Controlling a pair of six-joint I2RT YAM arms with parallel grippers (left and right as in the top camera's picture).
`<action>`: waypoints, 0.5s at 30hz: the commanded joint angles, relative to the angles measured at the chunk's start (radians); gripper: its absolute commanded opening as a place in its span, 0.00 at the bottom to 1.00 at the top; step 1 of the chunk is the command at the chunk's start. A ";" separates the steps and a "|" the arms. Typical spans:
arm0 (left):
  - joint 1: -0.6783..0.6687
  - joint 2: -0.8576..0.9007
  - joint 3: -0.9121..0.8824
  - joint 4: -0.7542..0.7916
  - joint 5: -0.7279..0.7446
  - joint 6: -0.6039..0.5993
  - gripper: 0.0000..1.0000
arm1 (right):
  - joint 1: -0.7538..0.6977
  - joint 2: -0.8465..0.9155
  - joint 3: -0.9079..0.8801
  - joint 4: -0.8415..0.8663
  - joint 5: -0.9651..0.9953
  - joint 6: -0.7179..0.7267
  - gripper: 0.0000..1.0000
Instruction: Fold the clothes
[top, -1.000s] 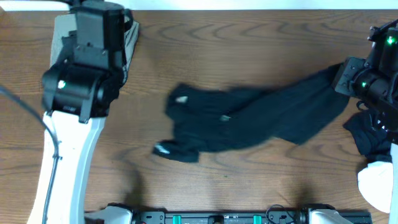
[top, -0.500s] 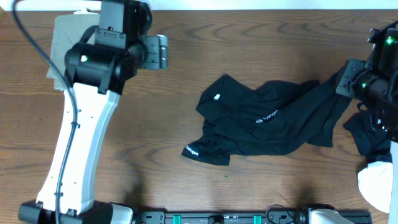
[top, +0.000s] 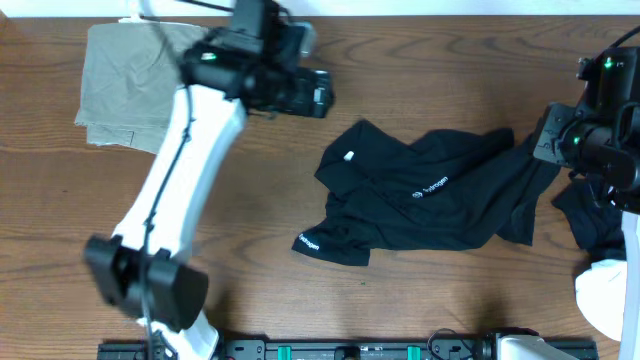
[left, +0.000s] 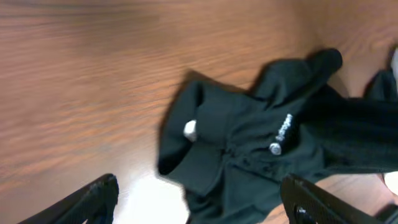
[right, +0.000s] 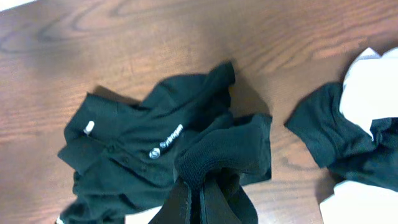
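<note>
two arms reach over a wooden desk (top: 450, 60). the left hand (top: 322, 95) hangs above bare wood towards the far edge, just left of the black polo shirt (top: 430, 205), its fingers (left: 93, 199) spread wide with nothing between them. in the left wrist view the shirt's collar lies on the desk below that hand, apart from both fingers. the shirt sits crumpled in the middle-right of the desk, collar to the left with a small white tag (top: 347, 156) on it and a white lettered logo (top: 430, 188) across the chest. its right end stretches to the right hand (top: 548, 140), whose fingers (right: 180, 202) are pressed together, pinching a bunched fold of the black fabric. a black-and-white garment (top: 600, 250) lies heaped at the right edge, near the shirt, with a strip of wood showing between them in the right wrist view. an olive-khaki garment (top: 125, 80) rests at the far left corner, well apart from the shirt.
</note>
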 joint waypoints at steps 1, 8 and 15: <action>-0.053 0.058 0.005 0.040 0.035 0.001 0.86 | -0.006 -0.001 0.013 -0.020 0.000 0.005 0.01; -0.167 0.200 0.005 0.121 0.035 -0.029 0.86 | -0.006 -0.001 0.013 -0.054 -0.018 0.005 0.01; -0.264 0.325 0.005 0.126 0.035 -0.029 0.86 | -0.006 -0.001 0.013 -0.054 -0.024 0.005 0.01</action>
